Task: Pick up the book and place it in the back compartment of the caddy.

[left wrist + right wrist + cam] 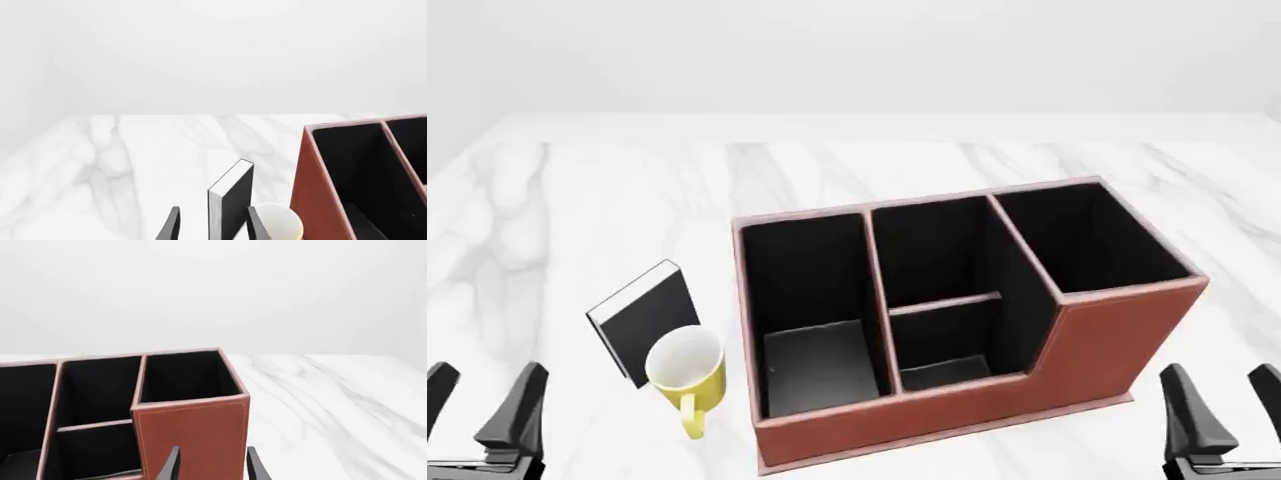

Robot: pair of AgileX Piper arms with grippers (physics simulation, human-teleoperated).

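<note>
Book (645,320) stands upright touching the yellow mug (685,372) near the table's front-left; left gripper (487,405), jaws spread, should straddle its covers clear of the mug.

You are looking at a white marble table (988,165) veined in soft grey, its streaks running mostly away from you toward the far edge. Beyond that edge there is only a plain, pale grey-white backdrop (854,50), with no seams or corners you can make out. The light is even and diffuse, leaving faint, soft shadows on the surface.
</note>
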